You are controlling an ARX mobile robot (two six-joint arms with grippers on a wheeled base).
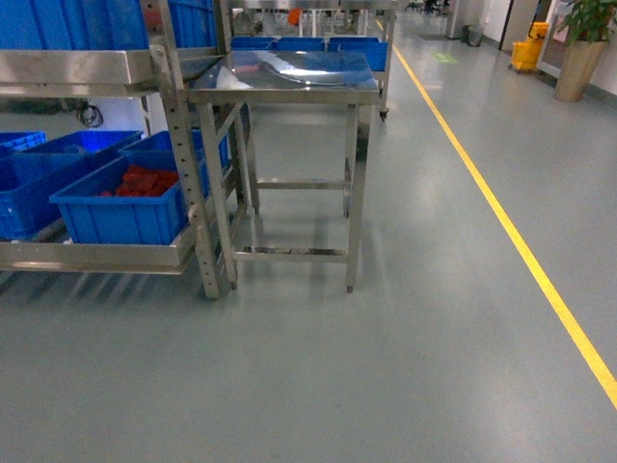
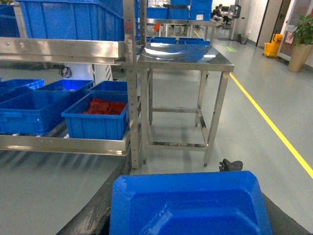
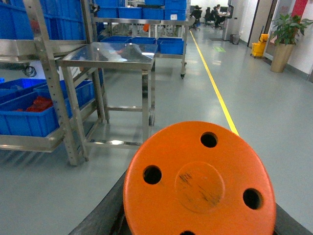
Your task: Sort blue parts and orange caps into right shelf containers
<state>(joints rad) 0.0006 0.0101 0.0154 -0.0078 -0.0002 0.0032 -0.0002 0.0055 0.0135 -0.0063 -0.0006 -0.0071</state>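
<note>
Blue part, one in number, is being shown close under the left wrist camera, while one orange cap with four holes is being shown under the right. Both grippers' jaws are being seen, each holding its object. One crate of red pieces is being kept on the lower shelf, beside one steel table.

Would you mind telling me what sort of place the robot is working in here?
Probably a factory or warehouse floor: steel shelving holding blue crates, a stainless worktable, and a yellow line painted along the smooth grey floor.
</note>
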